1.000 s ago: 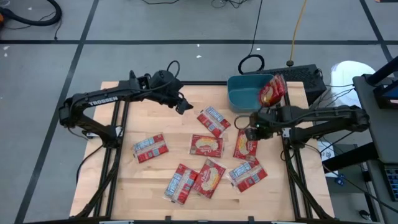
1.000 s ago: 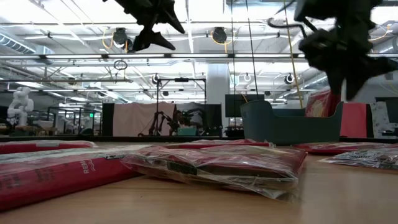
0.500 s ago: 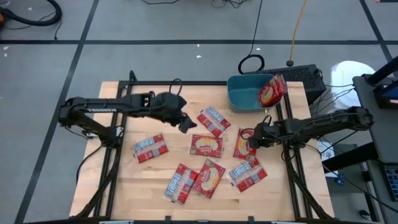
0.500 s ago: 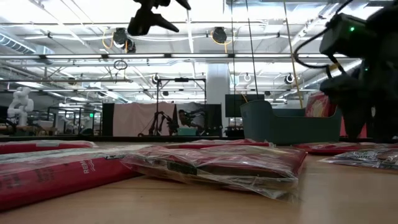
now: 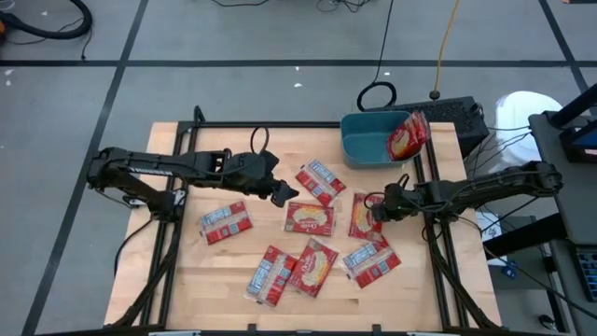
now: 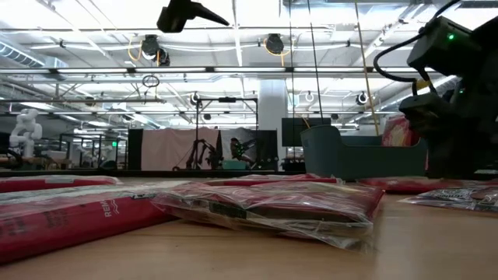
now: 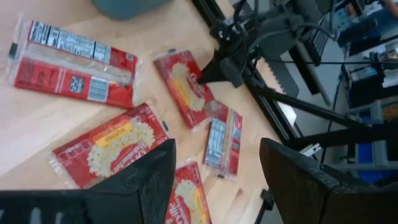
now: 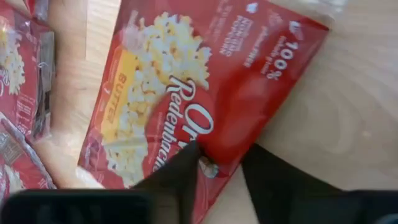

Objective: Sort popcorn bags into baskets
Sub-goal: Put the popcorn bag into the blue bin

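Both arms are dark — almost black — and built from long thin tubes joined by chunky round joints. The left arm (image 5: 154,165) has white letters printed along one tube, and a thin black cable loops up near its wrist. The right arm (image 5: 485,185) looks the same, with a curl of cable near its wrist too. A small green light glows on its dark casing — seen from the low view.

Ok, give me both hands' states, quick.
Left hand: open, empty, above the bags.
Right hand: fingers pinching the edge of a popcorn bag lying on the table.
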`<state>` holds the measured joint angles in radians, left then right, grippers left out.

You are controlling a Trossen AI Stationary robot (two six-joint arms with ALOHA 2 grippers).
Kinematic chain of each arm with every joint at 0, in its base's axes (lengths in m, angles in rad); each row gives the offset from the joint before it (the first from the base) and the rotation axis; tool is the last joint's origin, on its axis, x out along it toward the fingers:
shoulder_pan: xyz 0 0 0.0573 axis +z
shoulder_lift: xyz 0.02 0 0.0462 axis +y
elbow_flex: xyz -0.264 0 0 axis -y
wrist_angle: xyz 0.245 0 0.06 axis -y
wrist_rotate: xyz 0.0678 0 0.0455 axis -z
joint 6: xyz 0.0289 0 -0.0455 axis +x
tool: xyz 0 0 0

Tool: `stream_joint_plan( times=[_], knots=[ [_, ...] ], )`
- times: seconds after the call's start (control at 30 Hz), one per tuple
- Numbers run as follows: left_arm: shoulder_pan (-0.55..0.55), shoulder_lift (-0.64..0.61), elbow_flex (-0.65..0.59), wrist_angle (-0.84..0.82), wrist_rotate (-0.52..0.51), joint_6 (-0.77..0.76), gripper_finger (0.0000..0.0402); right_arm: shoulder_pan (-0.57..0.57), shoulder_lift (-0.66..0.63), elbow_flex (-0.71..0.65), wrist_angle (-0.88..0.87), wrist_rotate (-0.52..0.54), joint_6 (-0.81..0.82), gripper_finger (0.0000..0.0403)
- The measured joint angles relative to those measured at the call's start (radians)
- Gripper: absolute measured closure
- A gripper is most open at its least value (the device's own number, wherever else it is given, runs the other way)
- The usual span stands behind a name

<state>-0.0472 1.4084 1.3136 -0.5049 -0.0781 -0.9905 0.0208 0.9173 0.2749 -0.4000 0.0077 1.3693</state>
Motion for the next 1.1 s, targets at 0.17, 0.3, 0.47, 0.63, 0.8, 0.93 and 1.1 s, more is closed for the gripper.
stream_joint_plan(
  times=[0.17,0.3,0.47,0.63,0.8,0.93,1.1],
  knots=[
    [-0.001,0.006,0.0,0.007,-0.029,0.02,0.0167,-0.001,0.004,-0.005,0.081,0.047,-0.044,0.0392],
    [-0.001,0.015,0.0,0.004,-0.036,0.028,0.0167,-0.002,0.005,-0.007,0.176,0.065,-0.052,0.0393],
    [-0.001,0.032,0.002,-0.044,-0.063,0.001,0.0167,-0.002,-0.003,-0.006,0.368,0.053,-0.049,0.0401],
    [0.002,0.07,-0.002,-0.095,-0.081,-0.026,0.0167,-0.002,-0.018,-0.005,0.549,0.047,-0.017,0.0402],
    [0.001,0.102,-0.037,-0.017,-0.079,-0.054,0.0167,-0.002,-0.031,-0.003,0.618,0.042,0.005,0.0402],
    [-0.011,0.12,-0.044,0.075,-0.078,-0.091,0.0167,-0.002,-0.044,0.03,0.616,0.028,-0.021,0.0403],
    [-0.014,0.118,-0.045,0.153,-0.048,-0.111,0.0167,0.001,-0.046,0.161,0.534,-0.1,-0.129,0.0403]
  ],
)
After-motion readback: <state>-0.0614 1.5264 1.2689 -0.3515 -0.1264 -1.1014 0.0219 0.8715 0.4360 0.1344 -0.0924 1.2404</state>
